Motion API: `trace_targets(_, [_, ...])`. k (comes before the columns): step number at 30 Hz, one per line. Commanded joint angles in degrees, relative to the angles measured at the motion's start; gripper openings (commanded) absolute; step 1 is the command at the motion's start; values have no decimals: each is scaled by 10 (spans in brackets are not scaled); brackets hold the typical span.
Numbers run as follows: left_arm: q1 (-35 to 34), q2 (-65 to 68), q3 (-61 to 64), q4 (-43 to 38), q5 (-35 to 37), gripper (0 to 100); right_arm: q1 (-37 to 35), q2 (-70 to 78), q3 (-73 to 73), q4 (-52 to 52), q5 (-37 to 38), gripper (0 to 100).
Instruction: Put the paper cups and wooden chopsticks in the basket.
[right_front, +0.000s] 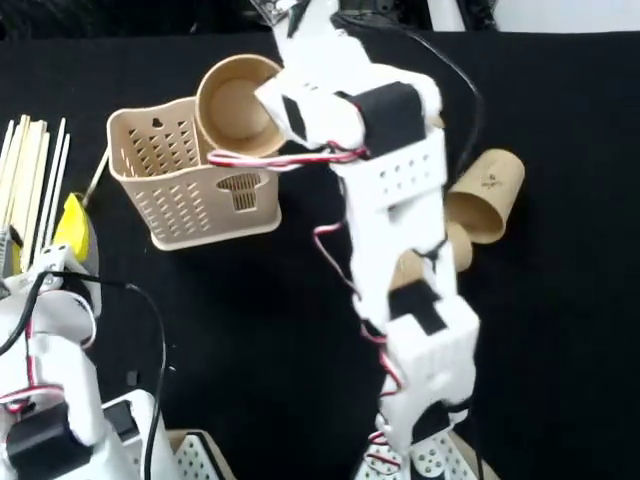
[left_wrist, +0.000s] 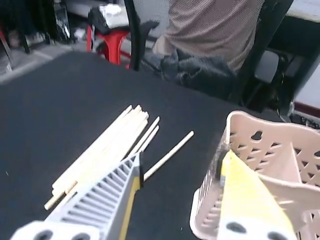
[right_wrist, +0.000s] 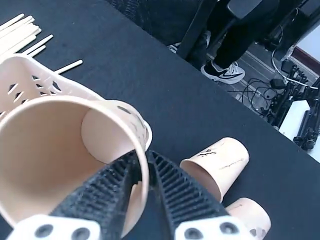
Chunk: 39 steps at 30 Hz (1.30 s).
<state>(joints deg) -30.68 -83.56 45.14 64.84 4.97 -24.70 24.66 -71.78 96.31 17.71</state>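
Observation:
My right gripper (right_wrist: 143, 157) is shut on the rim of a brown paper cup (right_wrist: 55, 165), one finger inside the cup and one outside. In the high view this cup (right_front: 238, 105) hangs tilted over the far right corner of the beige basket (right_front: 190, 185), held by the right gripper (right_front: 285, 108). Two more paper cups (right_front: 487, 195) (right_front: 432, 258) lie on their sides to the right of that arm. Wooden chopsticks (right_front: 28, 185) lie in a loose bundle at the left. My left gripper (left_wrist: 181, 157) is open between the chopsticks (left_wrist: 102, 150) and the basket (left_wrist: 272, 160).
A black cloth covers the table (right_front: 250, 330). Red and white cables (right_front: 290, 158) hang from the right arm next to the basket. A person sits on a chair (left_wrist: 210, 45) beyond the table's far edge.

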Motion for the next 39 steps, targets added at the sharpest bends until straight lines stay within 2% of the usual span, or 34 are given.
trace_targets(1, [-3, -1, 17, -27, 15, 264, -8, 24, -53, 15, -4, 15])
trace_targets(4, [-3, 5, 14, -28, 14, 264, -9, 37, -51, 25, -4, 29])
trace_targets(9, [-3, 6, 15, -27, 15, 264, -35, 35, -57, 43, 3, 278])
trace_targets(11, [-3, 6, 17, -25, 14, 264, -47, 22, -68, 43, 31, 351])
trace_targets(13, [-3, 6, 18, -25, 13, 264, -53, 7, -80, 44, 43, 368])
trace_targets(16, [-3, 6, 19, -22, 11, 264, -49, -36, -85, 47, 47, 338])
trace_targets(19, [-3, 6, 19, -8, 11, 264, -16, -100, -44, 49, 67, 307])
trace_targets(22, [-3, 6, 19, 7, -6, 264, 25, -189, 94, 49, 120, 296])
trace_targets(31, [-2, 7, 44, 18, -33, 264, 67, -594, 766, 11, 312, 296])
trace_targets(36, [-2, 5, 45, 21, -33, 264, 136, -758, 1056, -122, 342, 298])
trace_targets(39, [-2, 1, 56, 21, -33, 264, 140, -822, 1208, -196, 341, 308])
